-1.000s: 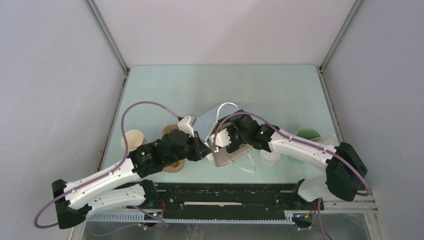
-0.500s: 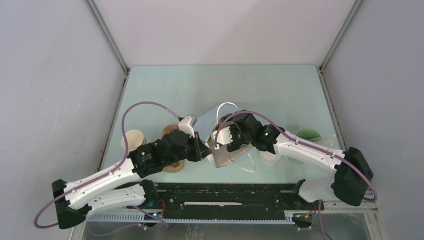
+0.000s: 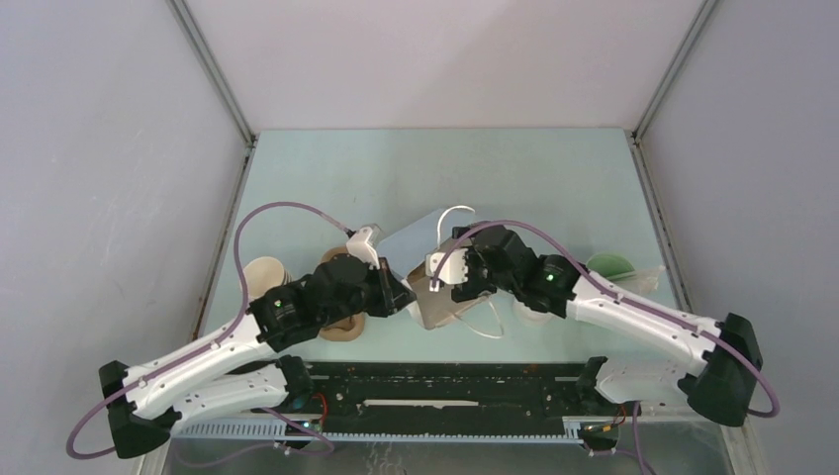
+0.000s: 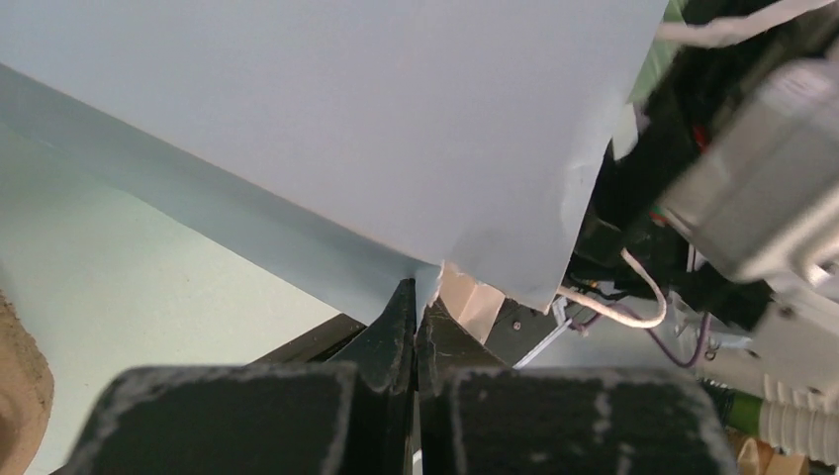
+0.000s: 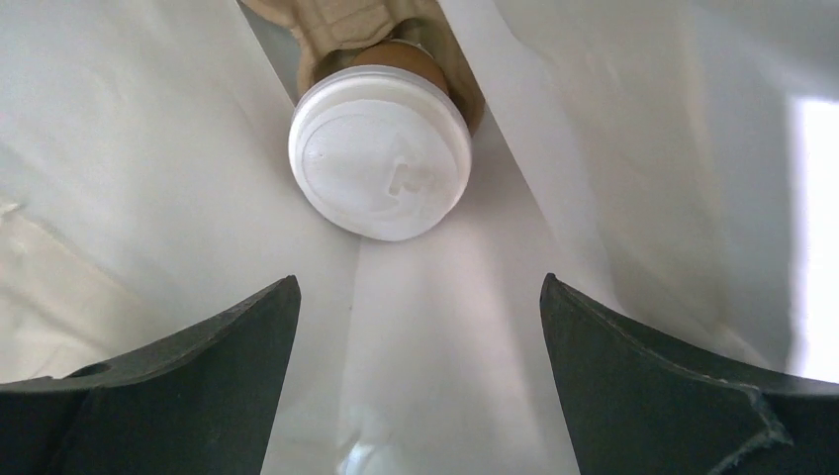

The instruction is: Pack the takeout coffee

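A pale blue paper bag point(image 3: 414, 245) with white rope handles stands tilted mid-table. My left gripper point(image 4: 416, 297) is shut on the torn edge of the bag point(image 4: 346, 119) at its mouth; in the top view it point(image 3: 404, 300) sits at the bag's left side. My right gripper point(image 5: 418, 282) is open inside the bag's white interior point(image 5: 148, 148). The takeout coffee point(image 5: 381, 148), a brown cup with a white lid, sits deeper in the bag in a pulp carrier point(image 5: 336, 20), apart from my fingertips. In the top view the right gripper point(image 3: 450, 287) is at the bag's mouth, fingers hidden.
A nested stack of brown cups point(image 3: 265, 277) lies left of the left arm. A brown pulp piece point(image 3: 341, 329) sits under the left wrist. A pale green cup point(image 3: 608, 267) and a white lid point(image 3: 534, 312) sit behind the right arm. The metal rail point(image 3: 435, 391) runs along the near edge.
The right arm's elbow and base link have swung right and lower while its wrist stays at the bag's mouth. The bag's handle has shifted slightly right. The left gripper still holds the edge.
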Motion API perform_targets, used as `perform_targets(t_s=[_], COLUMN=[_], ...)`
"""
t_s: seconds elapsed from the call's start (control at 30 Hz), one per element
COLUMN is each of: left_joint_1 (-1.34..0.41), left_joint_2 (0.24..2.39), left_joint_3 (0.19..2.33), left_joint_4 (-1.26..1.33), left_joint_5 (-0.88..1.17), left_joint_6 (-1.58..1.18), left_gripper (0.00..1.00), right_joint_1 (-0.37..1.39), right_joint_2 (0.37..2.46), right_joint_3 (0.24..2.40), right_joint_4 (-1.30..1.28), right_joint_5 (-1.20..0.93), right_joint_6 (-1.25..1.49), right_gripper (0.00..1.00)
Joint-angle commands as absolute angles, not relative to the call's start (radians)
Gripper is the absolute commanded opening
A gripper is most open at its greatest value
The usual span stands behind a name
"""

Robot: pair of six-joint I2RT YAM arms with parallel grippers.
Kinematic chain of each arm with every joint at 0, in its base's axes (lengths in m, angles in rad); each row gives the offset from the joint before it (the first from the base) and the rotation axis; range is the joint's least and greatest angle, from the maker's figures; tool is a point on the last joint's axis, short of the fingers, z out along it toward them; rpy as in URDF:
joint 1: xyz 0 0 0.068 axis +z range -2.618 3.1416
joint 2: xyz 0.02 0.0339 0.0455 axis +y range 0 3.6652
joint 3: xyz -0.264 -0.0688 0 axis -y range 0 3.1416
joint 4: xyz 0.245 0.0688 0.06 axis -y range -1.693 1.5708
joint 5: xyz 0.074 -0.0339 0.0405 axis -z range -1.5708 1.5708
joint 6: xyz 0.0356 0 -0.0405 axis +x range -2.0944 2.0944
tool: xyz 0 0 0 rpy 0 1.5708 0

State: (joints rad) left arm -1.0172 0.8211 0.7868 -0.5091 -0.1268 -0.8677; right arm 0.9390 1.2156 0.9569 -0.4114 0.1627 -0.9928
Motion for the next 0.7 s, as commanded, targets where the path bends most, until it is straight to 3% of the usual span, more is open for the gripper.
perform_targets(t_s=[0.0, 0.3, 0.67], left_joint_1=[-0.967, -0.86, -0.728], left_joint_2=[0.791, 0.808, 0.854], left_joint_3=[0.871, 0.896, 0.871], left_joint_4=[-0.513, -0.483, -0.354], left_joint_5=[-0.111, 0.044, 0.264], left_joint_6=[-0.907, -0.955, -1.091], left_gripper=[0.0, 0.0, 0.0], right_joint_1=[0.981, 1.093, 1.165], right_joint_2=[1.124, 0.97, 0.829], right_joint_3=[0.991, 0.993, 1.174], right_joint_4=[-0.462, -0.53, -0.529], right_joint_5=[0.217, 0.319, 0.508], right_joint_6=[-0.89, -0.727, -0.449], right_gripper=[1.0, 1.0, 0.98])
